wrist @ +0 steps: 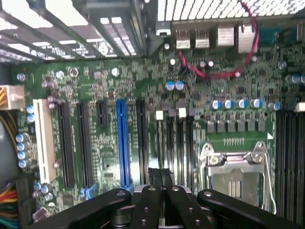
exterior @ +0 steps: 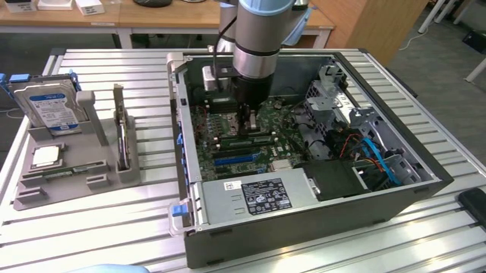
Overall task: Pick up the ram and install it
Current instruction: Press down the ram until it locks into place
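Note:
The ram (exterior: 76, 170), a thin green stick, sits in a memory slot of the motherboard; a spare one lies flat in a slot of the grey holder (exterior: 45, 193) on the exterior view's left, outside the computer case (exterior: 304, 227). My gripper (exterior: 247, 126) is right by the ram, lowered inside the open case just above the motherboard (exterior: 227, 159). In the wrist view the black fingers (wrist: 147, 205) meet at the gripper (wrist: 160, 177), shut, with no green stick showing between them. The tips hover over the near end of the row of black memory slots (wrist: 175, 143) beside the CPU socket (wrist: 236, 176).
The holder also carries an upright blue-labelled hard drive (exterior: 53, 108), a tall dark expansion card (exterior: 119, 133) and a square chip (exterior: 45, 154). Inside the case are the power supply (exterior: 258, 196), a metal drive cage (exterior: 334, 96) and blue and red cables (exterior: 372, 159).

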Controlling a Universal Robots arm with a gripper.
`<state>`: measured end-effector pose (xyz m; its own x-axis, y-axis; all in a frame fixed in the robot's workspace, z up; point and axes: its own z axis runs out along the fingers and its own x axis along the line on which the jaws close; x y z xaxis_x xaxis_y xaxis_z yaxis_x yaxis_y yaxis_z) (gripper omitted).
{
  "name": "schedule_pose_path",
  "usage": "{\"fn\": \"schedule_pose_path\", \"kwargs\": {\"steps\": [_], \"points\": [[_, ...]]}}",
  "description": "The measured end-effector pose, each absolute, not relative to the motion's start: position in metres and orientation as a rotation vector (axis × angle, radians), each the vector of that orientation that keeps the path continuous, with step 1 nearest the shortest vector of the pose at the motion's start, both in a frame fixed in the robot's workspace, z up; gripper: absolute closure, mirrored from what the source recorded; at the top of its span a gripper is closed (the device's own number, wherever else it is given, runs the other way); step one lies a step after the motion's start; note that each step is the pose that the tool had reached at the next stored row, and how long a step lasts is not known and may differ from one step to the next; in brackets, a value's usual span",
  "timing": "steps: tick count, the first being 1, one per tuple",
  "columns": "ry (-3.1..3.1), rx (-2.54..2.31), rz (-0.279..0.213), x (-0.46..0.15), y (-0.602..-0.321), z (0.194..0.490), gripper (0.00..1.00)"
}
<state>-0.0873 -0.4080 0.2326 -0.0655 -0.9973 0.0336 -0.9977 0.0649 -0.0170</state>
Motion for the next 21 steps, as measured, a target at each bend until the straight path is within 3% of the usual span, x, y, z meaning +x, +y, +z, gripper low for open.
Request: {"fn": "schedule_pose_path", "kwargs": {"steps": [21], "points": [[-2.289,2.144,0.068,-0.106,-0.407,0.232,0.90]]}}
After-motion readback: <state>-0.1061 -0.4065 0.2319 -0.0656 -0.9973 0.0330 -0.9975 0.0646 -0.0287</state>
